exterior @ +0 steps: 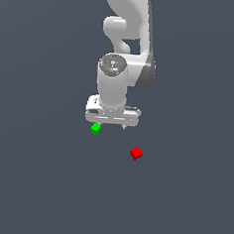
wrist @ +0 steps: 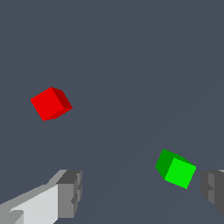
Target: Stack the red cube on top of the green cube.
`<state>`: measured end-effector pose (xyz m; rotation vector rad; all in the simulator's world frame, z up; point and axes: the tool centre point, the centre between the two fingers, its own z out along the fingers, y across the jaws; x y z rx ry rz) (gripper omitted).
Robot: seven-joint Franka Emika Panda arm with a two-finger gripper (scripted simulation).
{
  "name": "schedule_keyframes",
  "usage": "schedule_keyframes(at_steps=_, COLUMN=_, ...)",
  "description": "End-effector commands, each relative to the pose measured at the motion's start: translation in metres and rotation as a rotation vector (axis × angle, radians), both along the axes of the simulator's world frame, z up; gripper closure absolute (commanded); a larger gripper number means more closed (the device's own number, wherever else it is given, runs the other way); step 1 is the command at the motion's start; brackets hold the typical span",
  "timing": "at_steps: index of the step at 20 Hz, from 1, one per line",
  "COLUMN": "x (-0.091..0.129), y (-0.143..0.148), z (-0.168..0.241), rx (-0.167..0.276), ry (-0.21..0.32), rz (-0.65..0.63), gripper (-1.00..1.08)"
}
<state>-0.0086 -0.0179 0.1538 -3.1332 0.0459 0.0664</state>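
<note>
The red cube (exterior: 136, 153) lies on the grey floor, toward the exterior view's right of the arm. It also shows in the wrist view (wrist: 50, 103), apart from both fingers. The green cube (exterior: 95, 129) lies just below the white gripper's body, toward the exterior view's left; in the wrist view the green cube (wrist: 176, 169) sits between the fingers, close to one grey fingertip (wrist: 214, 186). My gripper (wrist: 142, 192) is open and empty, hovering above the floor. In the exterior view the gripper (exterior: 110, 124) has its fingers mostly hidden under its body.
The white arm (exterior: 125, 45) rises behind the gripper. The floor (exterior: 44, 183) is a plain dark grey surface with no other objects in view.
</note>
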Motion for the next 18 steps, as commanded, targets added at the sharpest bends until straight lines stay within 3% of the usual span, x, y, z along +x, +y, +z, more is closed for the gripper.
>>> schedule_keyframes(at_steps=1, x=0.000, y=0.000, z=0.000, rx=0.000, ry=0.000, rz=0.000, gripper=-0.92)
schedule_keyframes(at_steps=10, x=0.014, y=0.018, z=-0.014, rx=0.002, ry=-0.007, rz=0.085, gripper=-0.92)
schedule_keyframes(at_steps=18, x=0.042, y=0.069, z=-0.051, rx=0.005, ry=-0.026, rz=0.312, gripper=-0.92)
